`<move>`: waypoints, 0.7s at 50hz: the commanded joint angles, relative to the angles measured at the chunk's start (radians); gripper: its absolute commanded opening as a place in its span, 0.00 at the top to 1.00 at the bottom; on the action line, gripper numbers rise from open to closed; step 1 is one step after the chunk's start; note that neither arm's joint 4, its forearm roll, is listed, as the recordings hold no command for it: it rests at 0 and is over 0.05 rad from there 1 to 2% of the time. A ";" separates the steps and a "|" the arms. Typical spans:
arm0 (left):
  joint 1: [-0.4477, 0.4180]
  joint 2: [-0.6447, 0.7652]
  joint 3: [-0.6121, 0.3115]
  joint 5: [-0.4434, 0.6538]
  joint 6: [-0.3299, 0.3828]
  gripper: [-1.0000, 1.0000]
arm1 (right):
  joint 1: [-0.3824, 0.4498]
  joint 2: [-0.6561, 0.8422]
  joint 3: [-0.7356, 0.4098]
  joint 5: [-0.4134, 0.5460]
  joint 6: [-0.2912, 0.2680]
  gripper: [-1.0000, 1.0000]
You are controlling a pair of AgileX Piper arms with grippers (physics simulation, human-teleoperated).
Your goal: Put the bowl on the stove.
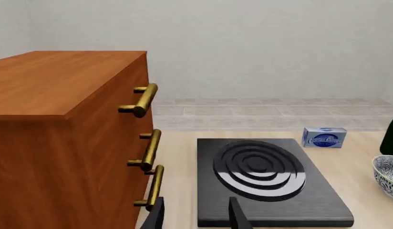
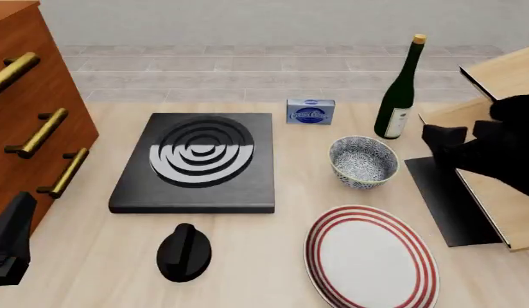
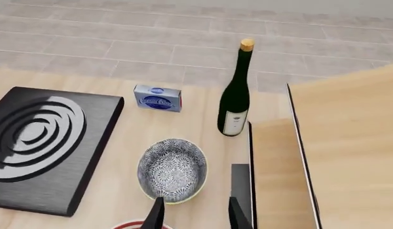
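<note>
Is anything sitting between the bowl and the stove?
No. In the front view, only bare tabletop separates the bowl from the stove.

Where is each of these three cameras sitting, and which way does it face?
Front view: fixed above and behind the arms, looking down the table; right gripper shows.
Left wrist view: behind the left gripper, facing stove and wooden cabinet.
Right wrist view: behind the right gripper, above the bowl.
All three share the stove and bowl.
</note>
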 commanded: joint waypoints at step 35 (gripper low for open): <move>0.000 0.000 0.000 0.000 0.000 0.00 | -0.046 0.454 -0.305 0.091 0.066 0.00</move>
